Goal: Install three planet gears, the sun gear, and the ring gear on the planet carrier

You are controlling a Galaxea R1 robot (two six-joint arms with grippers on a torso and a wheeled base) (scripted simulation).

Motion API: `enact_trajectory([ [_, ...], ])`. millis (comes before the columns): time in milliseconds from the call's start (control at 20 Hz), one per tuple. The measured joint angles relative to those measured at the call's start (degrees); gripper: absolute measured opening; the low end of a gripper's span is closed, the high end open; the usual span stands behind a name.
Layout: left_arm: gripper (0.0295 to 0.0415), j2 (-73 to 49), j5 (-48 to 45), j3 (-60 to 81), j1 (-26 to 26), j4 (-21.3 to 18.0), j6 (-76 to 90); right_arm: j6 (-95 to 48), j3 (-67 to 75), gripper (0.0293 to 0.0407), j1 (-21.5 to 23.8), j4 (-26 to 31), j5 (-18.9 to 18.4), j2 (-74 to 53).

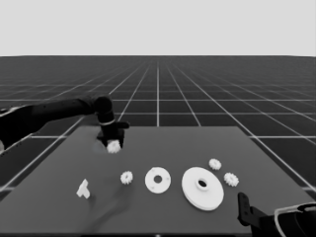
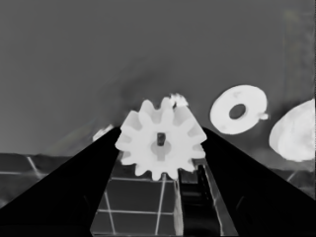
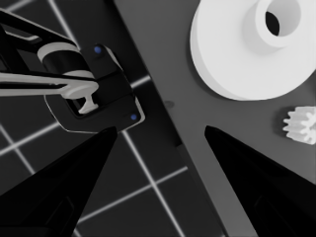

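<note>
Plainly, the gear (image 2: 160, 139) clamped between the left gripper (image 1: 113, 144)'s two fingers is a small, stiff white cog, and I judge it light and hard, with a smooth toothed rim that could slip or twist if the squeeze were off centre; the wrist view shows the fingers bearing on opposite sides of the rim, the flat face and its small centre hole turned to the camera, which looks the sound place to take it. In the head view this gear sits toward the far left edge of the table (image 1: 163, 143), well away from the smaller round part (image 1: 158, 180) and farther back than it; whether the gear is lifted or touches the surface I cannot tell. Another gear (image 1: 127, 177) lies just left of the smaller round part, and the thin white piece (image 1: 83, 188) lies farther left. The larger round part (image 1: 202, 188) lies just right of the smaller one, with two more gears (image 1: 215, 164) (image 1: 231, 179) beyond it. The left arm reaches in from the left, its wrist bent so the fingers point down. The right gripper (image 3: 158, 143) waits at the near right corner, to the right of the larger round part, fingers apart and empty.
</note>
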Motion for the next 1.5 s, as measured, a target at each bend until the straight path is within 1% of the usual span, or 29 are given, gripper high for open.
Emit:
enact_trajectory([
  [50, 0.0313, 10.13, -0.22, -2.00, -0.01, -0.15, -5.74, 0.00, 0.00, 0.0385, 0.00, 0.00, 0.00, 0.00],
  [100, 0.0313, 16.98, -0.30, -6.20, -0.01, -0.20, -7.08, 0.00, 0.00, 0.0385, 0.00, 0.00, 0.00, 0.00],
  [150, 0.0313, 21.13, -0.32, -9.85, -0.01, -0.21, -7.02, 0.00, 0.00, 0.0385, 0.00, 0.00, 0.00, 0.00],
  [250, 0.0312, 24.98, -0.30, -14.13, 0.00, -0.20, -6.35, 0.00, 0.00, 0.0385, 0.00, 0.00, 0.00, 0.00],
  [450, 0.0312, 26.70, -0.28, -16.47, 0.02, -0.19, -5.83, 0.00, 0.00, 0.0385, 0.00, 0.00, 0.00, 0.00],
  [500, 0.0312, 26.62, -2.98, -16.24, 6.53, 7.49, -5.99, 0.00, 0.00, 0.0385, 0.00, 0.00, 0.00, 0.00],
  [550, 0.0313, 27.21, -4.69, -18.15, 12.47, 12.05, -4.95, 0.00, 0.00, 0.0385, 0.00, 0.00, 0.00, 0.00],
  [600, 0.0313, 28.01, -5.97, -20.67, 15.70, 14.52, -3.53, 0.00, 0.00, 0.0385, 0.00, 0.00, 0.00, 0.00],
  [700, 0.0313, 29.10, -7.48, -23.99, 18.34, 16.56, -1.72, 0.00, 0.00, 0.0385, 0.00, 0.00, 0.00, 0.00],
  [950, 0.0312, 29.75, -8.33, -25.86, 19.38, 17.46, -0.72, 0.00, 0.00, 0.0385, 0.00, 0.00, 0.00, 0.00],
  [1000, 0.0344, 29.77, -8.36, -25.92, 19.41, 17.49, -0.69, 0.00, 0.00, 0.0385, 0.00, 0.00, 0.00, 0.00],
  [1050, 0.0372, 29.78, -8.38, -25.95, 19.43, 17.51, -0.67, 0.00, 0.00, 0.0385, 0.00, 0.00, 0.00, 0.00],
  [1100, 0.0381, 29.78, -8.39, -25.97, 19.44, 17.52, -0.66, 0.00, 0.00, 0.0385, 0.00, 0.00, 0.00, 0.00],
  [1200, 0.0384, 29.79, -8.40, -25.99, 19.45, 17.52, -0.65, 0.00, 0.00, 0.0385, 0.00, 0.00, 0.00, 0.00],
  [1450, 0.0385, 29.79, -8.41, -26.00, 19.45, 17.53, -0.65, 0.00, 0.00, 0.0385, 0.00, 0.00, 0.00, 0.00],
  [1500, 0.0385, 26.65, -3.69, -16.90, 14.09, 11.57, -5.62, 0.00, 0.00, 0.0385, 0.00, 0.00, 0.00, 0.00],
])
